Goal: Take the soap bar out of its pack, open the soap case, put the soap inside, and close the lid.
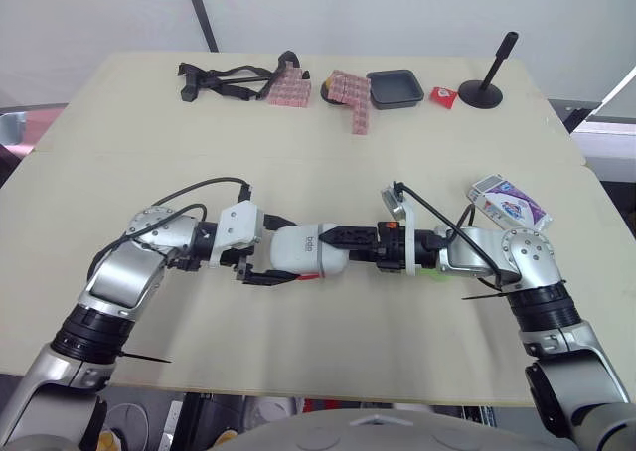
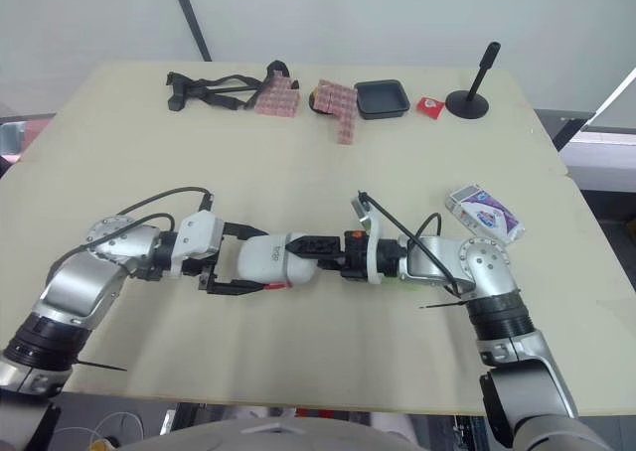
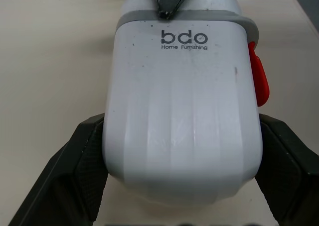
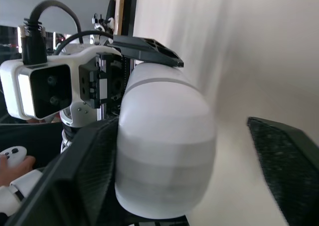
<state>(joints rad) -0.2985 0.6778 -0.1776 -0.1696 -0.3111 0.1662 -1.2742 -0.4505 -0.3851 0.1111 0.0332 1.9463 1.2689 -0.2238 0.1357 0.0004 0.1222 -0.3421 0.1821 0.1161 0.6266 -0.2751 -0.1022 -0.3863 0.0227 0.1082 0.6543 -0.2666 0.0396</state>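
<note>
Two grippers meet on one white soap case (image 3: 182,116), which is held just above the surface (image 1: 318,163) near its front edge, in front of the robot.

**Left gripper** (image 3: 183,161): its fingers (image 3: 84,159) press against the two long side walls of the case and clamp it.

**Right gripper** (image 1: 348,240): it stands spread at the opposite end of the case. One finger lies against the shell and the other stands well apart from it.

**Handling:** the case looks like smooth moulded plastic. It is probably stiff and light, and glossy enough to slip under a light pinch. The ribbed side walls below the grey seam band (image 3: 182,18) seem the soundest place to hold it, since a grip there leaves the lid free. The red latch tab (image 3: 259,81) on one side is the likely place to pry. The lid appears shut.

**Soap pack** (image 1: 508,202): a white and purple carton lies flat on the surface just beside the right arm, apart from the case. It is probably thin card that crushes easily, so it is best held by its edges.

**Writing:** the case reads "bdo" with "Home Furnishing" beneath it. The print on the carton is too small to read.

**Far edge:** a black tray (image 1: 396,87) and a black stand (image 1: 485,91).
</note>
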